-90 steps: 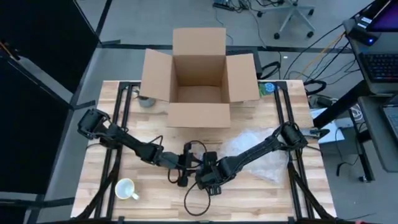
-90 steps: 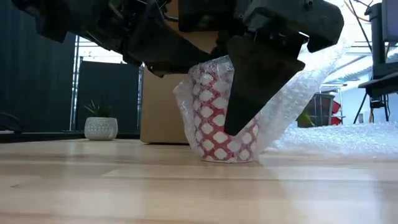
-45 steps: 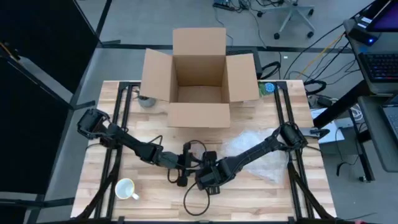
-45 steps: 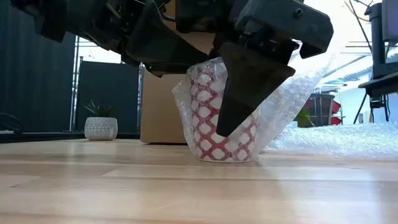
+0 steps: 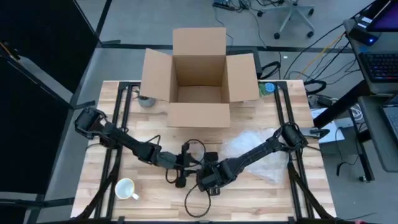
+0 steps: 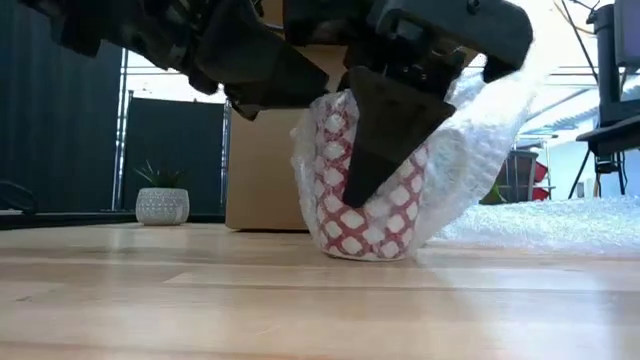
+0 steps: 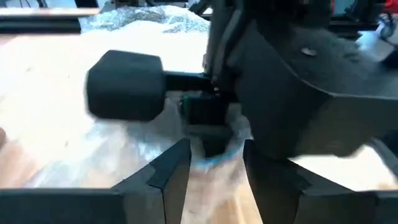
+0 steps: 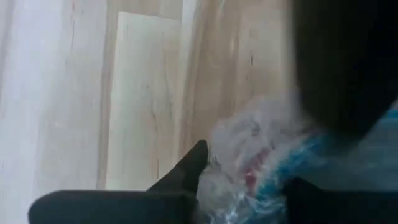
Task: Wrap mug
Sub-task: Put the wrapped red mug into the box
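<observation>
Low view, nearest the camera: a red-and-white patterned mug [image 6: 365, 200] stands upright on the wooden table [image 6: 300, 300], partly swathed in bubble wrap [image 6: 455, 165]. The wrap covers the mug's right flank and rises behind its rim, then trails off to the right along the tabletop. One dark finger [image 6: 385, 130] of a gripper presses down across the mug's front, over the wrap.

High view: both arms meet at the table's front centre. The right gripper [image 5: 208, 179] sits directly above the mug, hiding it; the right wrist view shows its fingers [image 8: 186, 168] closed around the wrapped mug [image 8: 261, 162], red and blue pattern visible through the film. The left gripper [image 5: 181, 169] lies just beside it, on the left. In the left wrist view its two fingers [image 7: 171, 171] stand parted, with wrap [image 7: 217, 158] between and ahead of them; they grasp nothing that can be made out.

Further left, near the front edge, a white mug [image 5: 126, 189] lies well apart from both grippers. To the right, the loose remainder of the bubble wrap [image 5: 261, 152] spreads across the table under the right arm.

Towards the far side, an open cardboard box [image 5: 199, 74] stands with all four flaps spread. A small patterned planter [image 6: 162, 205] holding a plant rests at the far left beside the box.
</observation>
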Motion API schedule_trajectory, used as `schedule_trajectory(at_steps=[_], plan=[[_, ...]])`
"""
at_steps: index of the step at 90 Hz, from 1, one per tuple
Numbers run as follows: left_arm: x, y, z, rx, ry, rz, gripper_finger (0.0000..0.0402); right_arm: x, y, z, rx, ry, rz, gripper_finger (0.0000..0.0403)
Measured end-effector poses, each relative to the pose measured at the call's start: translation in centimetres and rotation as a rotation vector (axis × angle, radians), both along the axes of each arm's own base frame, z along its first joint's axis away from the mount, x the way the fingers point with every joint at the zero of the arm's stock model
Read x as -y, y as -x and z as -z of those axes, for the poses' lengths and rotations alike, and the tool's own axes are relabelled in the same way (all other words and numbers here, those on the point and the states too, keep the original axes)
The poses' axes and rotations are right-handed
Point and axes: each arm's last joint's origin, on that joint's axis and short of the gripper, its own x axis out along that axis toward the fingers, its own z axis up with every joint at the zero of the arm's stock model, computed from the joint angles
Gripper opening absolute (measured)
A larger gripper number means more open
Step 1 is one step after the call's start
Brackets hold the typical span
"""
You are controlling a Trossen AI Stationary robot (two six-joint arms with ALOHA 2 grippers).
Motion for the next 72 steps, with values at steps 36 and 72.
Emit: schedule_trajectory(at_steps=[36, 72], plan=[[0.8, 3.1, -5.5, 0.082, 0.148, 0.015, 0.0143, -4.6, 7.7, -11.7, 0.264, -0.056, -0.195, 0.0032], [2.0, 3.0, -3.8, 0.015, 0.122, 0.039, 0.0143, -0.5, 12.1, -25.6, 0.912, 0.17, -0.353, 0.0032]])
